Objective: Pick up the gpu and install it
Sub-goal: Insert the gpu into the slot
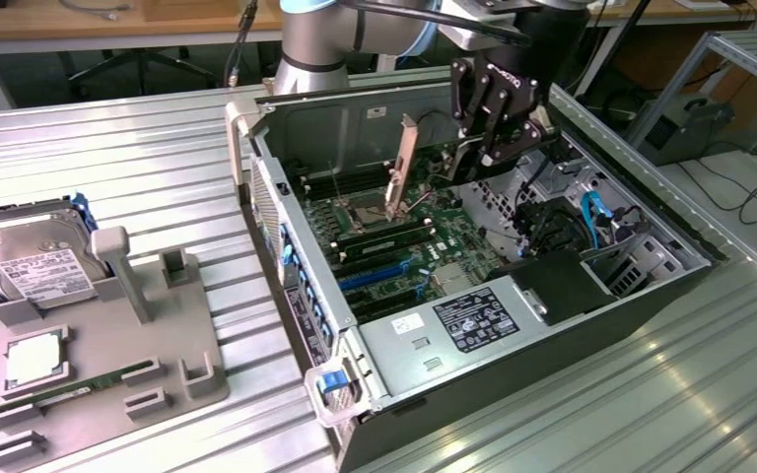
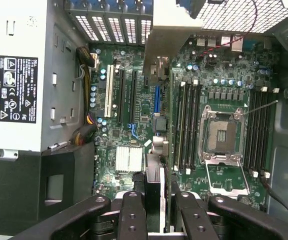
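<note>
Left of the open computer case [image 1: 589,345], the hard drive [image 1: 36,261] sits parked in its grey holder [image 1: 115,374]. Above the case's motherboard [image 1: 412,251], the gpu [image 1: 405,163] [image 2: 153,167] hangs edge-down, likely to meet a slot. The gripper [image 1: 488,150] [image 2: 156,182] has its jaws clenched on the gpu.

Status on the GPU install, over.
Gripper shut on the gpu. It's held on edge inside the computer case, above the motherboard. Expansion slots beneath look empty.
</note>
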`<state>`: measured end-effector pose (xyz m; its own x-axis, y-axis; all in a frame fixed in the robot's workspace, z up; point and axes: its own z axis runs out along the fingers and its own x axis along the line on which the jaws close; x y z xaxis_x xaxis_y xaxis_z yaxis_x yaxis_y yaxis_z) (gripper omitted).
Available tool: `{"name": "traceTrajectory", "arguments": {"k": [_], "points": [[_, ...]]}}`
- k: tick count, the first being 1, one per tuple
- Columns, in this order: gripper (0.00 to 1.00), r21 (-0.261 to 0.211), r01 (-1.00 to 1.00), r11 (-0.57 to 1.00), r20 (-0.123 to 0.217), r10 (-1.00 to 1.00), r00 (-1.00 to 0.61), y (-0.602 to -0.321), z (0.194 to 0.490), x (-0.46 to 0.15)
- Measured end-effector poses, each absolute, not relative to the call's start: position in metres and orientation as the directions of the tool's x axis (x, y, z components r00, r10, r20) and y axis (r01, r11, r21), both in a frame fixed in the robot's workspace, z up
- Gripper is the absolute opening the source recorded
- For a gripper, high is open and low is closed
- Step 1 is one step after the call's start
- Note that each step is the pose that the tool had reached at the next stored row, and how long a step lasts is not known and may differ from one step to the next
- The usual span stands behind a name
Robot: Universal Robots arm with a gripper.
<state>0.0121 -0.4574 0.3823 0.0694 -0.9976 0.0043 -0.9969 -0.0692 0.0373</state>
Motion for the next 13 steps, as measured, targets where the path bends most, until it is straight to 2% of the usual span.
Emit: {"name": "traceTrajectory", "arguments": {"k": [13], "points": [[0.27,0.037,-0.997,-0.069,0.004,-0.998,0.069,-0.4574,0.3784,0.0121]]}}
